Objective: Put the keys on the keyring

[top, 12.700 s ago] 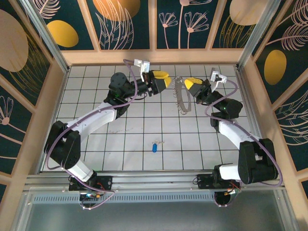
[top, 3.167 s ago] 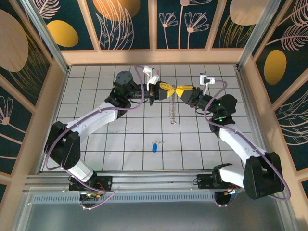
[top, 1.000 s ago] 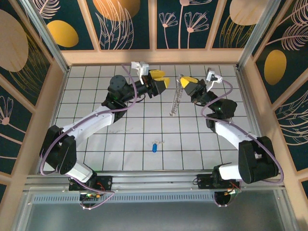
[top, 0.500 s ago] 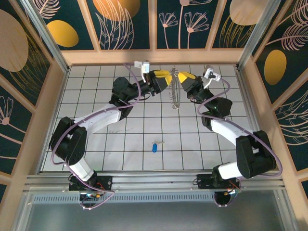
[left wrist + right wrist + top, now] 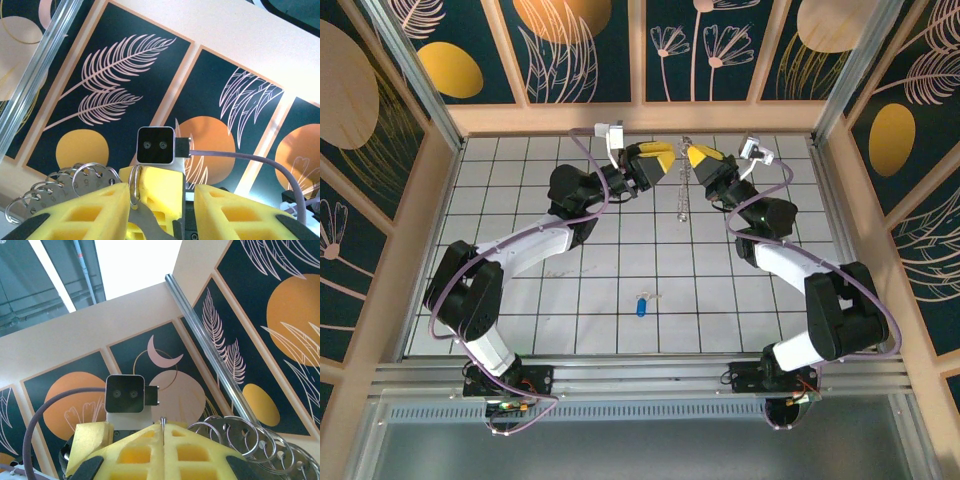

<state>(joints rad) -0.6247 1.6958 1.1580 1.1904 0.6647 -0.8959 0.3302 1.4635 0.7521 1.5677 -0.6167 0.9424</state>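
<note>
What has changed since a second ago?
The left gripper rose a little beside the keyring, its jaws narrowing but still apart. The right gripper shifted a little left, so the ring hangs straighter. Unchanged: right gripper shut on the keyring; blue key untouched.

Left tool (image 5: 658, 160) parted, right tool (image 5: 703, 158) clamped.

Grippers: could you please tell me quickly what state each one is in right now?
Left gripper: open, jaws apart.
Right gripper: closed on the keyring.
</note>
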